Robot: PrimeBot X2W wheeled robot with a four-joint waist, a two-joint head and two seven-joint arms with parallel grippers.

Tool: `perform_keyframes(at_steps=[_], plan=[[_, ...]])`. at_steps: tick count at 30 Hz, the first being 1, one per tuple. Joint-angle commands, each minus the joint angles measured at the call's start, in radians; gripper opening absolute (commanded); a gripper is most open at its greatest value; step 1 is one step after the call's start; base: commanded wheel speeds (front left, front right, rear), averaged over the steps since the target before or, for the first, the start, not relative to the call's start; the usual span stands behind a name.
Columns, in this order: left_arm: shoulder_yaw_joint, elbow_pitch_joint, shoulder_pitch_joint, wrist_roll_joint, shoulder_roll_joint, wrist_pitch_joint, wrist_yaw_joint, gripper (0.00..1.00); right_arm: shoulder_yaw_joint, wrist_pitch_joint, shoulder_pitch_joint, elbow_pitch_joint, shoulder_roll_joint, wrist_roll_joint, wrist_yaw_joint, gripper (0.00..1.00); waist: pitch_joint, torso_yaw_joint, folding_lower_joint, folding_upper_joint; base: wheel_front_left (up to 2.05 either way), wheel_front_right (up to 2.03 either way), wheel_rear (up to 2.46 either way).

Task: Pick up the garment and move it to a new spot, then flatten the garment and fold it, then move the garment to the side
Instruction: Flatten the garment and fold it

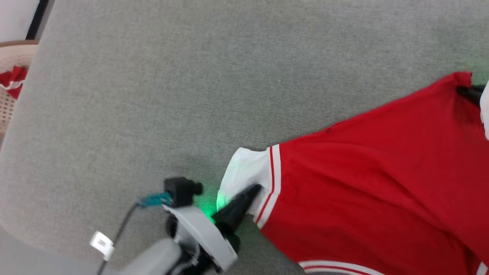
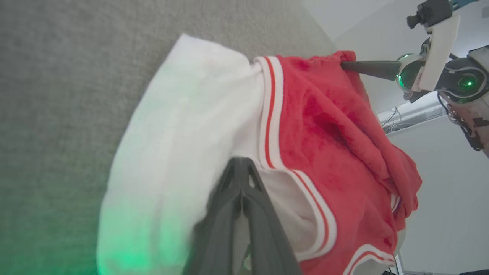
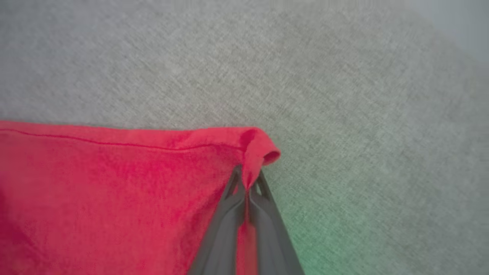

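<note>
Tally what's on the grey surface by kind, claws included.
Garment: 1
Claws: 2, left claw and right claw, each shut on the garment
Total: 3

Light: bright, even and soft; hardly a shadow on the grey fabric surface (image 1: 153, 95).
Green glow: spills on the garment (image 1: 382, 183) and its white panel beside the left claw (image 1: 256, 188) (also lower right in the right wrist view).
Blur: all views slightly soft; near cloth smeared.
Distortion: wrist views stretch at the edges.
</note>
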Motion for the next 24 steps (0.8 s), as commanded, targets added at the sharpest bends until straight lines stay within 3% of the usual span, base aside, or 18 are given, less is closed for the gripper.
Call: perform_keyframes(at_steps=[1, 7, 14, 18, 24], plan=[[0.032, 0.038, -0.025, -0.014, 0.047, 0.000, 0.008, 0.00, 0.000, -0.025, -0.024, 0.016, 0.003, 0.002, -0.002, 0.00, -0.017, -0.021, 0.0000, 0.0000, 0.00, 0.00, 0.00], [0.089, -0.016, -0.133, -0.046, 0.076, -0.001, -0.002, 0.00, -0.047, -0.143, -0.108, 0.109, 0.035, 0.027, -0.002, 0.00, -0.022, -0.068, 0.0000, 0.0000, 0.00, 0.00, 0.00], [0.159, 0.010, -0.441, -0.108, 0.068, 0.115, -0.004, 0.00, -0.145, -0.218, -0.280, 0.215, 0.062, 0.022, -0.002, 0.00, 0.022, -0.114, 0.0000, 0.0000, 0.00, 0.00, 0.00], [0.207, 0.112, -0.678, -0.114, 0.043, 0.159, 0.000, 0.00, -0.202, -0.295, -0.415, 0.284, 0.099, -0.025, -0.002, 0.00, 0.058, -0.145, 0.0000, 0.0000, 0.00, 0.00, 0.00], [0.257, 0.351, -1.034, -0.038, 0.012, 0.131, 0.063, 0.00, -0.284, -0.446, -0.617, 0.399, 0.180, -0.095, -0.002, 0.00, 0.106, -0.197, 0.0000, 0.0000, 0.00, 0.00, 0.00]])
